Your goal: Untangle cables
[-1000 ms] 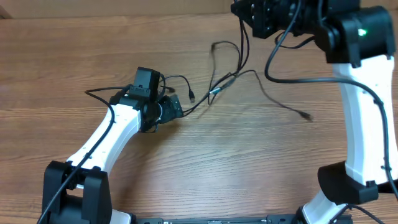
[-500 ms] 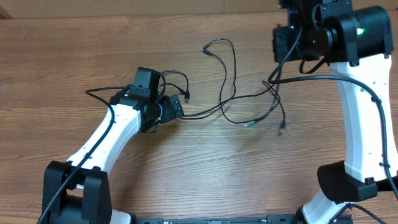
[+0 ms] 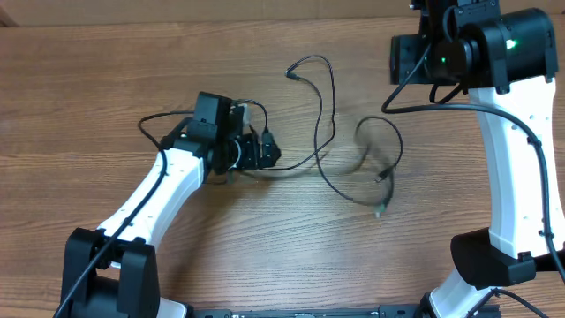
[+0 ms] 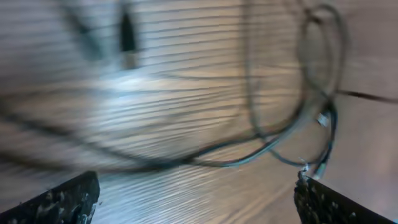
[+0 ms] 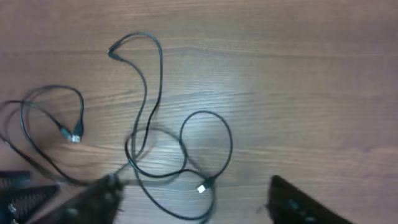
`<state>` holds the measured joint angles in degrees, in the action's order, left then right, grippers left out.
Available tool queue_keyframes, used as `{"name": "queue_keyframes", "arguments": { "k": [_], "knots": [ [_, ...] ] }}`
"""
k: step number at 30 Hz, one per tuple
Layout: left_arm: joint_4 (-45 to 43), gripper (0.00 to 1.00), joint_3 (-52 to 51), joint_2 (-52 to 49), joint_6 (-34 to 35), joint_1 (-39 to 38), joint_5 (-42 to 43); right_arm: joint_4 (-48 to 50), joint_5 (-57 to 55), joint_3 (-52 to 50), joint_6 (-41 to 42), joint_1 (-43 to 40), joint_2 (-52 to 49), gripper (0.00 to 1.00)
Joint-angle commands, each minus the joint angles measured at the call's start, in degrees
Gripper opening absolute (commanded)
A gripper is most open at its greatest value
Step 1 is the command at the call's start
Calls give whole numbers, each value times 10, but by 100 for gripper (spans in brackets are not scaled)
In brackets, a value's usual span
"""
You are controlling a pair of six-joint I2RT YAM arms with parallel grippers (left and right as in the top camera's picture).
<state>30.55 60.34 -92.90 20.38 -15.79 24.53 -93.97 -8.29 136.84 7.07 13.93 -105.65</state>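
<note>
Cables (image 3: 335, 93) (looped, tangled) on wooden table (image 3: 265, 247)

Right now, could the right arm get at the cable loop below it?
Probably yes. The right gripper hangs open above the loop, and nothing lies over the loop or stands between the two.

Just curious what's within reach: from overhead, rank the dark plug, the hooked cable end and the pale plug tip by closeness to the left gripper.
From the left gripper:
1. Dark plug, right beside it.
2. Hooked cable end, further away, toward the far edge.
3. Pale plug tip, farthest, off to the right and nearer the front.
</note>
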Motion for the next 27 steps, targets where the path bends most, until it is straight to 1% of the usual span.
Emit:
{"name": "queue_keyframes", "arguments": {
  "k": [1, 5, 7, 8, 10, 12, 15, 19, 22, 23, 27],
  "knots": [
    [-27, 99, -2, -3, -84, -31, 57, 2, 5, 2, 15, -26, -1, 83],
    [-50, 100, 0, -5, -93, -64, 36, -8, 6, 2, 91, -79, -1, 88],
    [-51, 100, 10, -7, -93, -76, 7, -14, 21, 2, 110, -109, -1, 90],
    [-50, 100, 17, -9, -96, -82, -10, -15, 39, 2, 109, -122, -1, 92],
    [-46, 100, 36, -13, -114, -93, -37, -18, 87, 2, 107, -151, -1, 100],
    [-47, 100, 52, -17, -121, -104, -70, -26, 124, 2, 90, -174, -1, 100],
    [-61, 100, 58, -31, -140, -120, -115, -31, 132, 1, 78, -192, -1, 100],
    [-64, 99, 58, -61, -199, -141, -118, -31, 131, 1, 78, -195, -1, 100],
    [-66, 94, 58, -90, -259, -159, -119, -31, 131, 1, 78, -195, -1, 100],
    [-68, 94, 58, -100, -277, -165, -122, -31, 131, 1, 78, -195, -1, 100],
    [-77, 93, 58, -132, -308, -186, -161, -31, 131, 1, 78, -195, -1, 100]
  ]
}}
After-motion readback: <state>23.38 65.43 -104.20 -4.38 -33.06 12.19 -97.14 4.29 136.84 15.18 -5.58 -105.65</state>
